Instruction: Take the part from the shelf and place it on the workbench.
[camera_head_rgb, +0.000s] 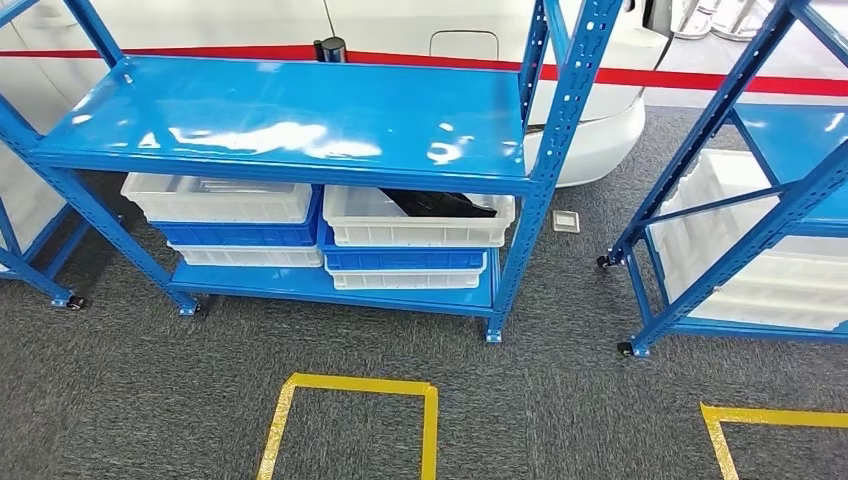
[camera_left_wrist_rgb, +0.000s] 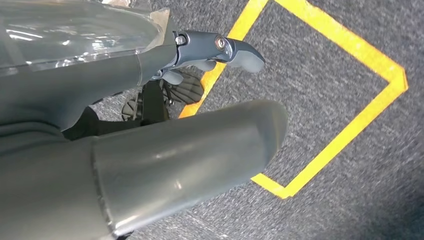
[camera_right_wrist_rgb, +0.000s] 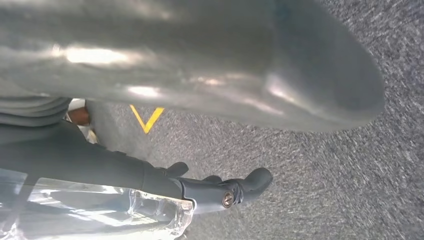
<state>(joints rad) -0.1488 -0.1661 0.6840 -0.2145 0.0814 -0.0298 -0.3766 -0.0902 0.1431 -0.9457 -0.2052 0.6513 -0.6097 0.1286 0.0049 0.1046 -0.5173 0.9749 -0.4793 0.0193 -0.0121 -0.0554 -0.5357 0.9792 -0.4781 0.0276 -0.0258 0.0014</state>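
Observation:
A black part (camera_head_rgb: 437, 203) lies in the upper white bin (camera_head_rgb: 415, 232) on the right side of the blue shelf's (camera_head_rgb: 300, 120) lower level, partly hidden under the top board. In the left wrist view my left hand (camera_left_wrist_rgb: 190, 150) hangs above the grey carpet, its dark fingers (camera_left_wrist_rgb: 235, 50) stretched out and holding nothing. My right hand (camera_right_wrist_rgb: 250, 65) likewise hangs over the carpet in the right wrist view, its fingers (camera_right_wrist_rgb: 235, 190) apart and empty.
The shelf's lower level holds stacked white and blue bins (camera_head_rgb: 225, 215). A second blue shelf (camera_head_rgb: 760, 200) with white bins stands to the right. Yellow tape squares (camera_head_rgb: 350, 385) (camera_head_rgb: 770, 418) mark the carpet in front. A white car body (camera_head_rgb: 600, 130) sits behind the shelf.

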